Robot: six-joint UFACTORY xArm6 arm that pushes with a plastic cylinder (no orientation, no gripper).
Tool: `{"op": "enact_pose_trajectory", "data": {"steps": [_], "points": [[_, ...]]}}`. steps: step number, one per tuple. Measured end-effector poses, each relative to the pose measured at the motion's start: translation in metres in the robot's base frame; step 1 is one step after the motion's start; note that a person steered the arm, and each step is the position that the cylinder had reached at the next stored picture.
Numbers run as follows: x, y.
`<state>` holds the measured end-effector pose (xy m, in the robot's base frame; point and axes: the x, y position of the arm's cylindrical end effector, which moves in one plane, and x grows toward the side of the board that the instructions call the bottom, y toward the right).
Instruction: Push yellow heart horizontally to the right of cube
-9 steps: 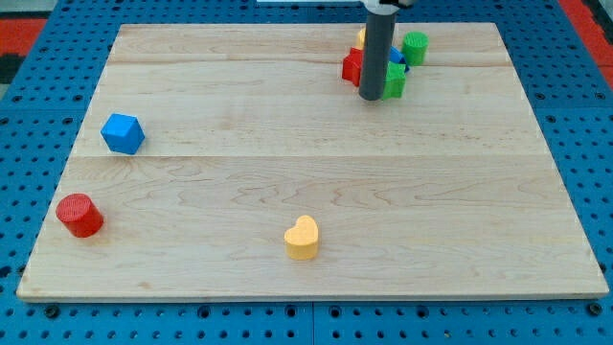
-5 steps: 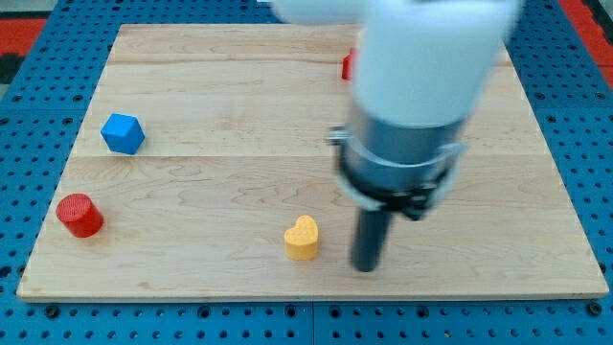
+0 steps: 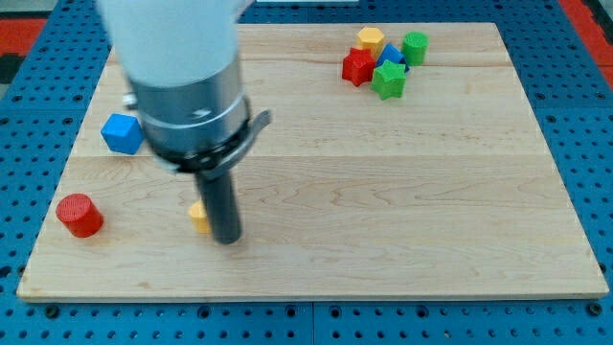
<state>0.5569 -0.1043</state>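
Down at the board's lower left, my tip (image 3: 228, 240) is set on the wood, touching or just beside the right edge of the yellow heart (image 3: 198, 218). No jaws are carried by the rod, so nothing is held; it can only push. Most of the heart is covered by the rod, and only a small yellow sliver is seen at its left, so the heart shape cannot be confirmed from this view.

Up and to the view's left, the blue cube (image 3: 122, 133) is partly hidden by the arm's wide body. Near the left edge, below the cube, a red cylinder (image 3: 78, 215) is stood.

The task is judged unfinished: the heart is placed below and to the right of the cube, not level with it. A push toward the view's top would be needed, and for that the tip would first have to be brought below the heart.

Far off at the top right, a cluster is gathered: a yellow block (image 3: 370, 39), a green cylinder (image 3: 415, 47), a red star-like block (image 3: 357, 66), a green star-like block (image 3: 389, 80), and a blue block (image 3: 391, 55) largely hidden among them.
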Motion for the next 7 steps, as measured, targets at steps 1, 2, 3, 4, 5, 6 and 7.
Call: {"op": "enact_pose_trajectory", "data": {"steps": [1, 2, 3, 4, 5, 6, 7], "points": [[-0.019, -0.050], [-0.056, -0.051], [-0.098, -0.051], [-0.138, -0.047], [-0.132, -0.012], [-0.106, -0.009], [-0.139, 0.037]]}}
